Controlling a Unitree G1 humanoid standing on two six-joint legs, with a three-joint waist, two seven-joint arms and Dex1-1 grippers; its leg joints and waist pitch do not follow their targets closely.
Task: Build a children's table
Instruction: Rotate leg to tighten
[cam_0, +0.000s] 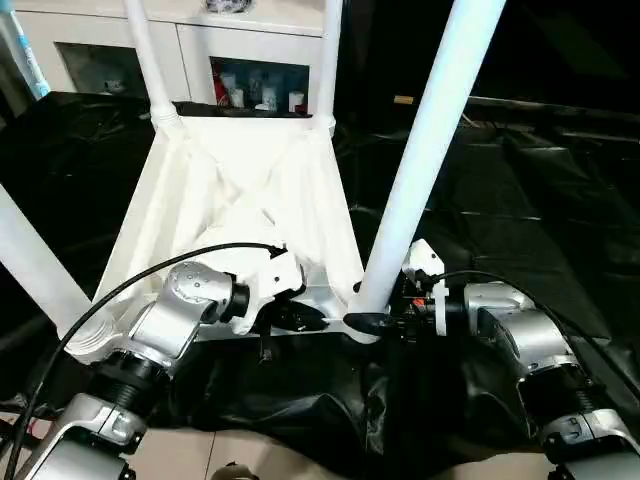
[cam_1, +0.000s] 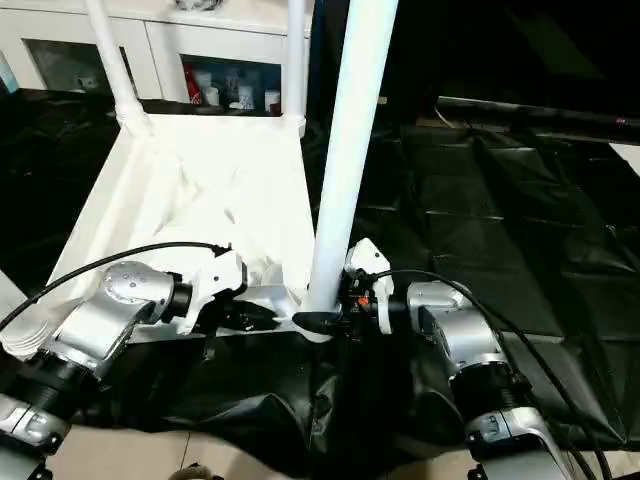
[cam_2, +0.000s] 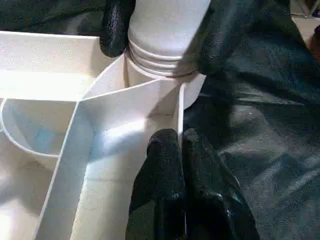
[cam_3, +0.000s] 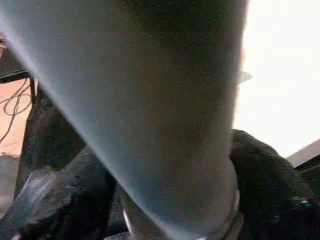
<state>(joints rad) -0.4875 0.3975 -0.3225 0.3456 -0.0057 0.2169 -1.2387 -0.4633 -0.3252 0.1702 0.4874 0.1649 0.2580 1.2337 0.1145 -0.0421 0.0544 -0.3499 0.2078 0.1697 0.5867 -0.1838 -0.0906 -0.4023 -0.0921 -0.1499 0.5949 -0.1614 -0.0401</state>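
A crinkled black plastic sheet (cam_0: 520, 190) covers a work table, where the upturned white children's table (cam_0: 250, 190) rests, legs rising, a strip of pale flooring below its near edge.

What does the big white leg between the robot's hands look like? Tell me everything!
The leg is a long, round, smooth white plastic tube, leaning a little. Its threaded bottom sits in the near corner socket of the upside-down tabletop. The right gripper has its black jaws around the base. The left gripper is shut on a tabletop rib beside it.
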